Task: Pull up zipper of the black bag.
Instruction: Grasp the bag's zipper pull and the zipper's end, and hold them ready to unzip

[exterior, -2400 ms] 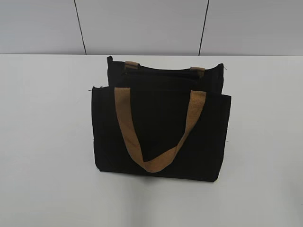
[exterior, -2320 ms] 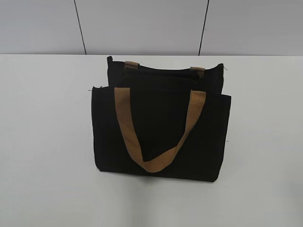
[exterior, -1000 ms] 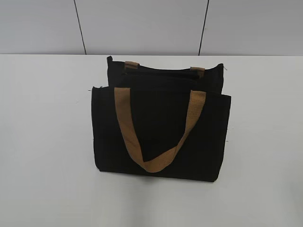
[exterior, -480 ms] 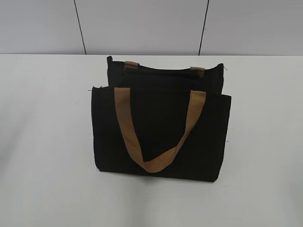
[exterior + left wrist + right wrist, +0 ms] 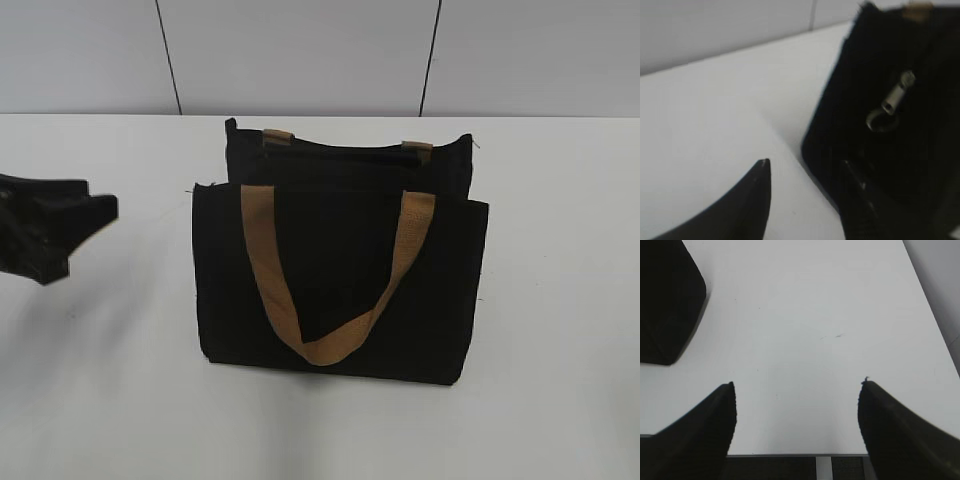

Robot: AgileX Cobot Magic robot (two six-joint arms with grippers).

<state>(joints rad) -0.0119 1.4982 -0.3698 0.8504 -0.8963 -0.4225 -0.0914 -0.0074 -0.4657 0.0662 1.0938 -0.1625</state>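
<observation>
— So where is the zipper (image 5: 892,104) right now?

— On the end face of the black bag (image 5: 340,280), seen from the left wrist: a small silvery pull tab with a ring, hanging against the dark fabric. From the exterior view I cannot make it out at all. The bag itself stands upright in the middle of the white worktop (image 5: 560,330), one tan handle (image 5: 335,275) draped down its front panel.

— And the claws?

— The left claw (image 5: 805,182) is apart, empty, near the bag's left end but not touching it, with the tab above and beyond its tips. The right claw (image 5: 796,410) is also apart and empty, over bare worktop, well away; only a corner of the bag shows at the upper left of its view.

— What worries you?

— The tab is tiny and dangles loosely, so I'd judge the fingers could close on fabric, or knock the tab aside. Also, nothing is holding the bag. A pull from one side could drag or tip the soft tote rather than run the slider. The right claw probably needs to brace it.
</observation>
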